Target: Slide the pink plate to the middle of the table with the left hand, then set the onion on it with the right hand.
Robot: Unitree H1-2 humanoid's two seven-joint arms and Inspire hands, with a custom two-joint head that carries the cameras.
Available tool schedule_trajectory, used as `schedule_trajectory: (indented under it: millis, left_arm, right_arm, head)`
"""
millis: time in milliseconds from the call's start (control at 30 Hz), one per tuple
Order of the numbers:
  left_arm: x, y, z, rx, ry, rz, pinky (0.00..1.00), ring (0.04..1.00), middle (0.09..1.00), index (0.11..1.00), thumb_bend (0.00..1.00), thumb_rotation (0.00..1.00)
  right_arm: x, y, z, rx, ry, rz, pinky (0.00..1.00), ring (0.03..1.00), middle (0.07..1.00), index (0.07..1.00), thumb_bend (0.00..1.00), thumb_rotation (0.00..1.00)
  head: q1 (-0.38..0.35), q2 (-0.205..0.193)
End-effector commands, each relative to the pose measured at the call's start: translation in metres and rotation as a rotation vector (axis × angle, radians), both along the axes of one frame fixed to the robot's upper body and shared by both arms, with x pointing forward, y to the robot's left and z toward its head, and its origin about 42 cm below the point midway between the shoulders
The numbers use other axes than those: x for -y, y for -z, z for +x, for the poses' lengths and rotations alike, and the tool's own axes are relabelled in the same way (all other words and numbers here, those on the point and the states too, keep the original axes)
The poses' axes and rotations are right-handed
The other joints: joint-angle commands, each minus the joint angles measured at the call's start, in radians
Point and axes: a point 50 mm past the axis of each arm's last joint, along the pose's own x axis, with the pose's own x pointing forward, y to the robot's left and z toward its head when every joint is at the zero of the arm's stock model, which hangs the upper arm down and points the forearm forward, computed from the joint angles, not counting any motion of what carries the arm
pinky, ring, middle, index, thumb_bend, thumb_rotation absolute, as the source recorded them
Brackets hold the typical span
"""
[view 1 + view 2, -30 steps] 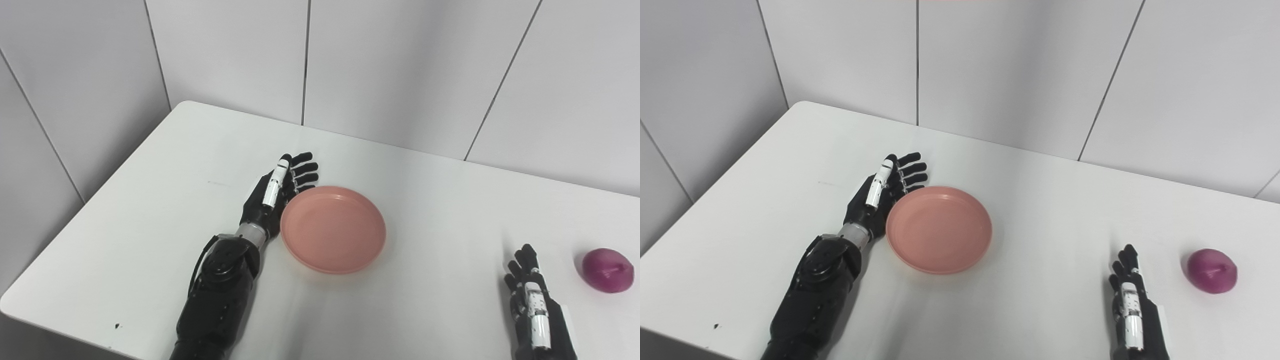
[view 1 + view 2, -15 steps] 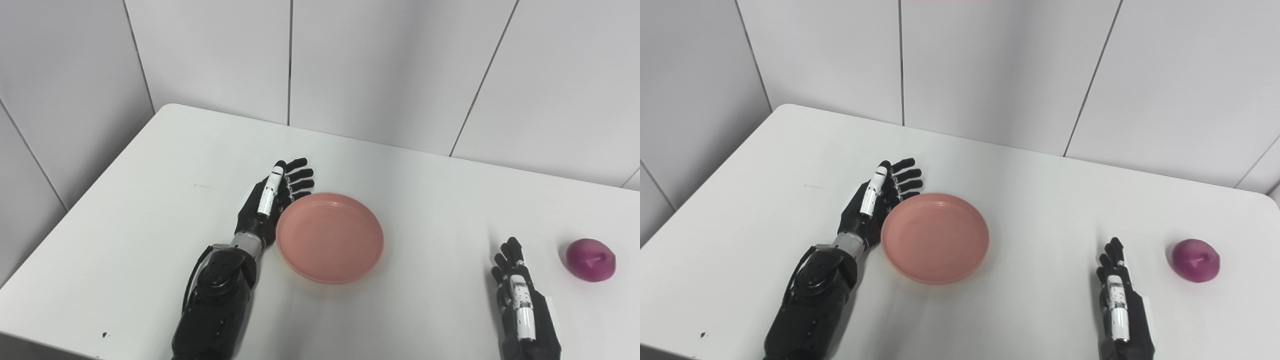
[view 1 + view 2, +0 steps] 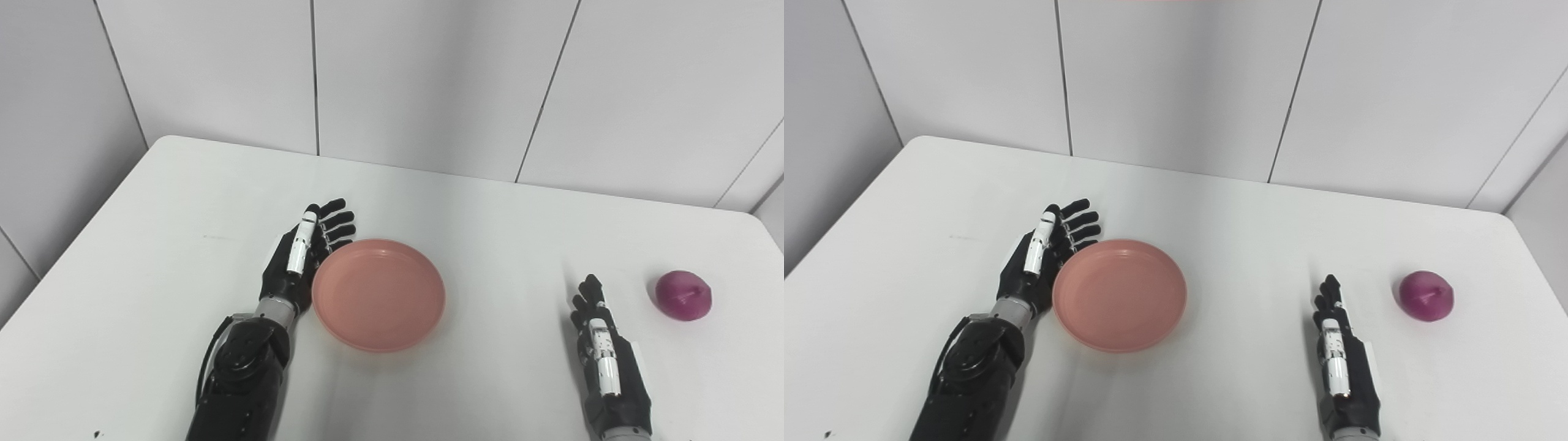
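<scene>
Both views show pink plate point(image 3: 378, 295); both also show the table's point(image 3: 1249, 214) right edge.

Right hand between plate point(image 3: 378, 294), onion point(image 3: 683, 295)

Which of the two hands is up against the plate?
The left hand, pressed to the pink plate's left rim; the right hand lies apart, nearer the onion.

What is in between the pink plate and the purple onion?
The right robot hand rests on the white table between the pink plate and the onion, nearer the onion. Both eye views show it.
</scene>
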Motion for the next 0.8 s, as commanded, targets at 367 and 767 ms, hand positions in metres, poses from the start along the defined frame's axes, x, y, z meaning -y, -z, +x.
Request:
schedule_trajectory:
  millis: [367, 767]
  left_arm:
    - [0.011, -0.009, 0.004, 0.04, 0.042, 0.007, 0.74, 0.775, 0.786, 0.769, 0.41, 1.0]
    - [0.022, -0.006, 0.0, 0.044, 0.048, -0.01, 0.75, 0.782, 0.791, 0.778, 0.43, 1.0]
  right_arm:
    - [-0.01, -0.007, 0.008, 0.065, -0.016, 0.006, 1.0, 1.0, 1.0, 1.0, 0.2, 1.0]
    - [-0.013, -0.006, 0.01, 0.061, -0.014, 0.009, 1.0, 1.0, 1.0, 1.0, 0.21, 1.0]
  head:
    - [-0.045, 0.021]
    - [-0.066, 0.035]
